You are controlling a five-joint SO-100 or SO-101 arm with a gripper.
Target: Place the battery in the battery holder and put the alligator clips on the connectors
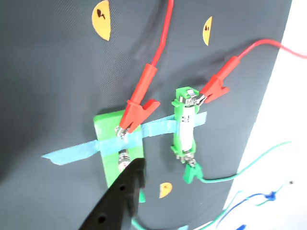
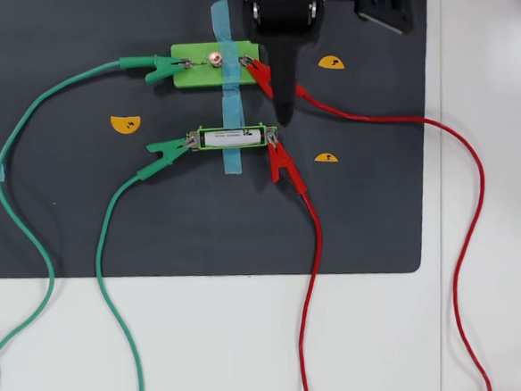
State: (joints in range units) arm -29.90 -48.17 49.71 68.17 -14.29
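Note:
The white battery (image 1: 186, 129) (image 2: 232, 137) lies in the bright-green battery holder (image 1: 178, 106) (image 2: 201, 140). A red alligator clip (image 1: 213, 88) (image 2: 281, 163) bites one end tab of the holder. A green clip (image 1: 192, 172) (image 2: 168, 148) bites the other end tab. On the wider green plate (image 1: 108, 127) (image 2: 191, 75), a red clip (image 1: 136, 112) (image 2: 259, 75) grips one connector and a green clip (image 2: 158, 67) grips the other. My black gripper (image 1: 139, 165) (image 2: 284, 118) hovers between plate and holder, beside the red clip on the plate. It looks shut and holds nothing.
Everything sits on a black mat (image 2: 83, 217) on a white table. Blue tape (image 1: 72, 152) (image 2: 232, 166) holds plate and holder down. Orange half-circle stickers (image 1: 101, 20) (image 2: 125, 124) mark the mat. Red and green wires (image 2: 315, 272) (image 2: 110, 286) trail toward the near edge.

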